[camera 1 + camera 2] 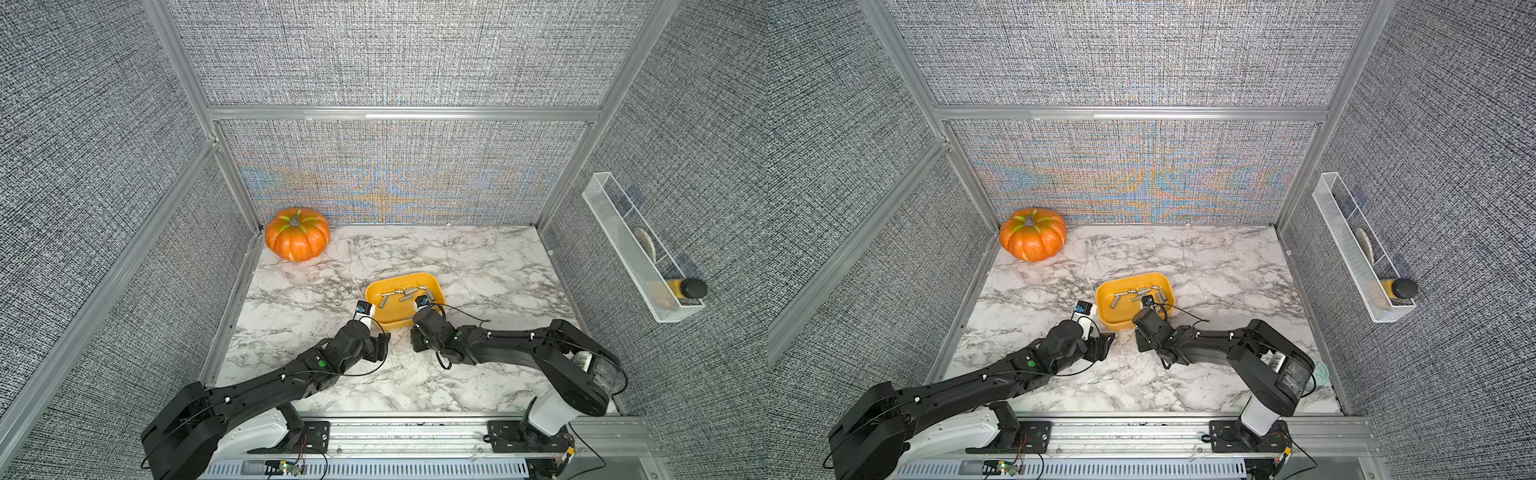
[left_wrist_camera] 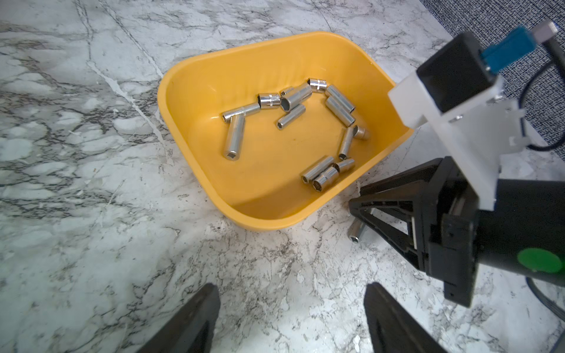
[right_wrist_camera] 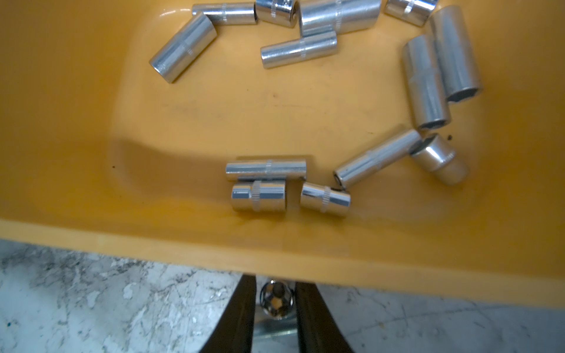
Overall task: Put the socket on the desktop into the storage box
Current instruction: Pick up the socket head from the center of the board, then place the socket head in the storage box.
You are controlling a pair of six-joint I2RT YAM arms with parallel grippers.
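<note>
R gripper (image 3: 275,282) straddles small chrome hex socket (image 3: 276,301) on white marble-veined desktop (image 3: 91,305) just beside shallow yellow-orange plastic storage box (image 3: 122,244), jaws narrow, can't tell if clamped, prob. for lift-in; L gripper (image 2: 290,287) wide open, empty.

Chrome socket (image 3: 276,301), apparently lying, beside storage box (image 3: 183,244)

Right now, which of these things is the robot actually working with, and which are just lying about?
Job in hand: storage box; sockets already in it; loose socket on the desktop, between the fingers of the right tool.

Lying about: pumpkin; white wire basket on the wall; black-capped bottle in it.
</note>
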